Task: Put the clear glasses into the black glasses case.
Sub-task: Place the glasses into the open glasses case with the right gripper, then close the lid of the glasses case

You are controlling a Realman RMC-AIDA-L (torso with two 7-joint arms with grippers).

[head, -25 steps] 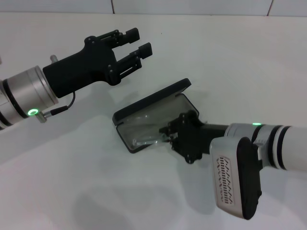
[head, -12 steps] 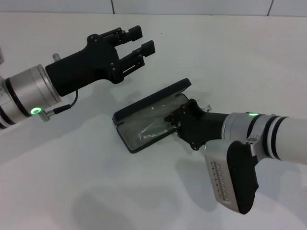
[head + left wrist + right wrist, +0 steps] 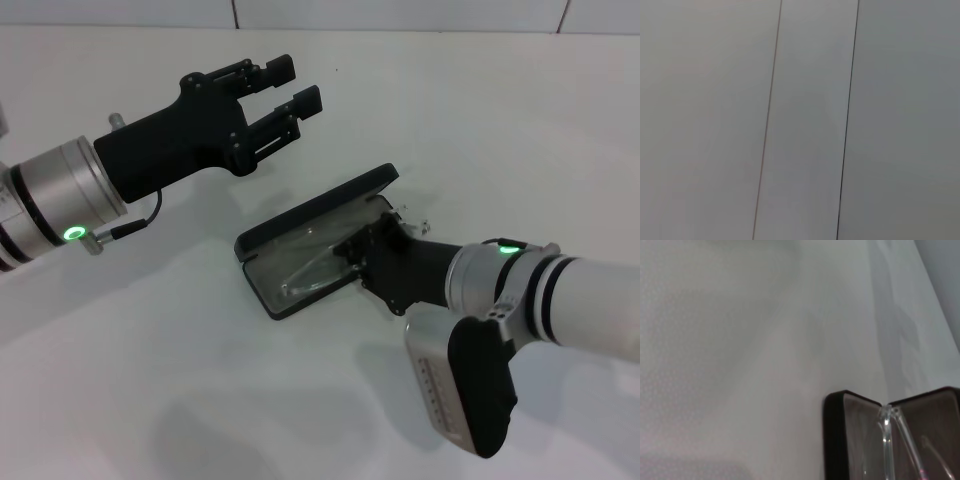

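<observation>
While our right gripper (image 3: 352,256) pinches the light, brittle, slippery clear plastic glasses (image 3: 312,272) over the open black hard case (image 3: 262,243) just ahead of it, we judge the stiff frame front the safest hold, and our left gripper (image 3: 290,88) hovers apart well beyond.

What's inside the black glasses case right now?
The clear glasses lie in the open black glasses case, temples showing against the lining. The right gripper covers their near end, so full seating isn't visible. The left gripper hovers apart.

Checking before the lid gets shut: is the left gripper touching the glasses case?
No, the left gripper hangs above the table, apart from the open black glasses case.
</observation>
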